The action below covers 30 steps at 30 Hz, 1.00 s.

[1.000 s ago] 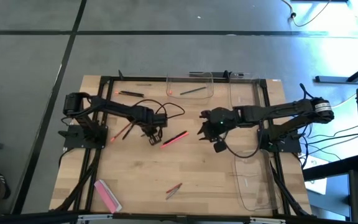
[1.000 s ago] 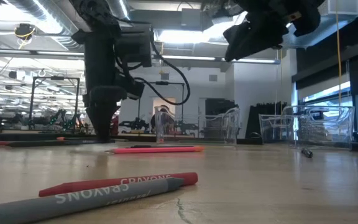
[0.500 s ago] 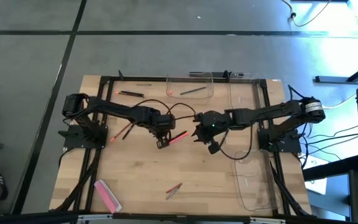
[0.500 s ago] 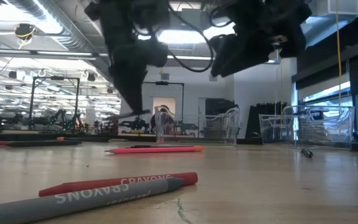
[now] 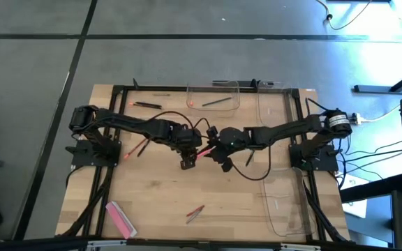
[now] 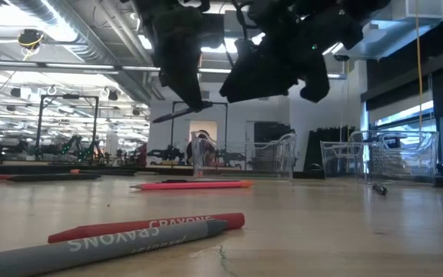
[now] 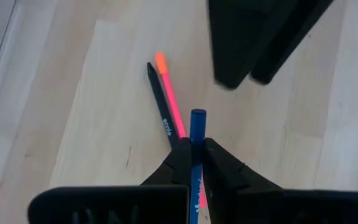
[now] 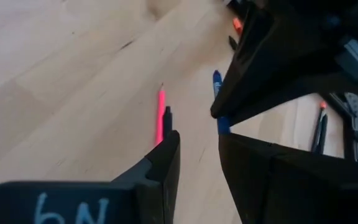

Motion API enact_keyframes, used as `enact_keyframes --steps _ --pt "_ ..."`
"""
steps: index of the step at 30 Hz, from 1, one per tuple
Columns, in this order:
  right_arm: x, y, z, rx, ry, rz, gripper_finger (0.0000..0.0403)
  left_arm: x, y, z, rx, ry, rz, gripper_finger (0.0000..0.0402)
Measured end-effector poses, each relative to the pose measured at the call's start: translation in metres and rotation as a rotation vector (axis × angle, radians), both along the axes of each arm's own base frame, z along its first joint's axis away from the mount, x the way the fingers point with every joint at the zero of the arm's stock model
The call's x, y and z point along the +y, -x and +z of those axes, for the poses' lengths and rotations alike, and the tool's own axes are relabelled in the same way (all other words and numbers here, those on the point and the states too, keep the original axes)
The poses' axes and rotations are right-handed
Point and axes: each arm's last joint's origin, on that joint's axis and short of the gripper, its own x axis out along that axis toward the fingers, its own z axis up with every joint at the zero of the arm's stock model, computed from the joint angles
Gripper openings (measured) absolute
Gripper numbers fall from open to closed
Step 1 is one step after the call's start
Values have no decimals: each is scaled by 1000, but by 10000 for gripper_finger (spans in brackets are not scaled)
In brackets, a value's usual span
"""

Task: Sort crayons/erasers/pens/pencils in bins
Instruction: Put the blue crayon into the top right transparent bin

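Observation:
My left gripper point(image 5: 187, 155) is shut on a blue pen point(image 7: 197, 124) above the table's middle; in the low view the pen point(image 6: 179, 113) shows as a dark stick. My right gripper point(image 8: 199, 155) is open and close beside it point(image 5: 218, 152), fingers near the pen's end point(image 8: 217, 84); I cannot tell if they touch. Below them a pink pen point(image 7: 169, 99) and a black pen point(image 7: 160, 106) lie flat on the wood. The pink eraser point(image 5: 121, 217) lies at the near left. Clear bins stand at the far middle point(image 5: 213, 94) and near right point(image 5: 288, 206). My left gripper pinches the blue pen's shaft point(image 7: 196, 154) between its two fingertips, coming from above. The pen's free end point(image 7: 197, 116) sticks out past the fingers. The pen is lifted clear of the table and slightly tilted in the low view.
A red and a grey crayon point(image 6: 129, 231) lie near the front edge point(image 5: 195, 211). Dark pens point(image 5: 147, 104) lie at the far left, a red stick point(image 5: 139, 146) by the left arm. A third clear bin point(image 5: 274, 115) stands at the far right. Black frame bars point(image 5: 110, 139) edge the table.
My left gripper has risen from the table with the blue pen and gone a little toward the table's right edge; the pen is now lifted clear. My right gripper has gone toward the table's left edge, close up to the left gripper and the pen.

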Motion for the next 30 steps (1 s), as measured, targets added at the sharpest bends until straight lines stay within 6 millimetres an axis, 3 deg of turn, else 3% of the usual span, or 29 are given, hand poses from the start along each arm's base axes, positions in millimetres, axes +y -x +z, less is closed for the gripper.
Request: enact_keyframes --steps 25,30 --pt "-2 -14 -10 -84 44 -64 113 0 -1 1 -10 1 0 11" --pt "-2 -14 -10 -84 44 -64 96 0 -1 1 -11 1 0 11"
